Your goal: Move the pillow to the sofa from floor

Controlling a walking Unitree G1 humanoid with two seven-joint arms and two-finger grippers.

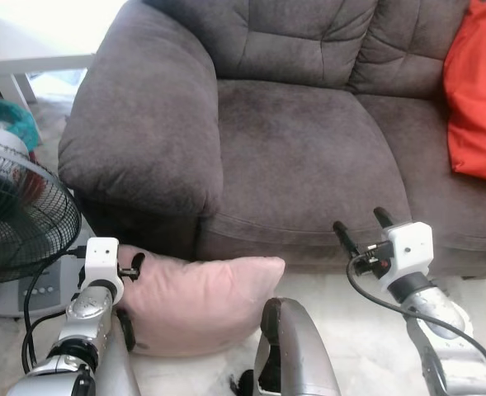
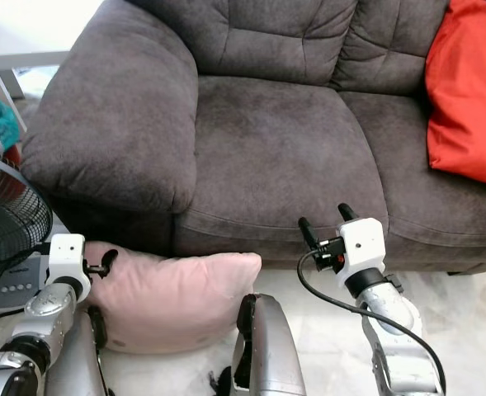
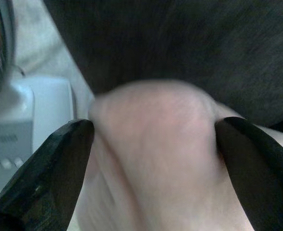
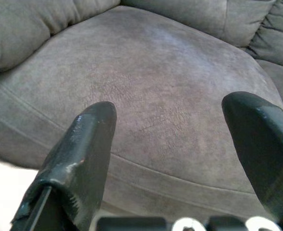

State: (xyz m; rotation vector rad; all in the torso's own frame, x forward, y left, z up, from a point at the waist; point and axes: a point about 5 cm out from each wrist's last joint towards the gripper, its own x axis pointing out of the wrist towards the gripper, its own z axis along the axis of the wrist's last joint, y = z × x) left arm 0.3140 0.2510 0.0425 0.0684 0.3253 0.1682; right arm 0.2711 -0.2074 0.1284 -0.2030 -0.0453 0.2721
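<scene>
The pink pillow (image 1: 200,301) is lying on the floor (image 1: 342,330), right up against the front of the grey sofa (image 1: 300,157), below the sofa's big arm. The left claw (image 3: 153,144) is sitting at the pillow's corner with its two black fingers (image 3: 59,168) spread wide, one on each side of the corner. The right claw (image 1: 362,224) is hanging in the air in front of the sofa seat, wide open and holding nothing. A red cushion (image 1: 478,91) is leaning on the sofa. A fan (image 1: 16,214) is standing beside the sofa's arm.
</scene>
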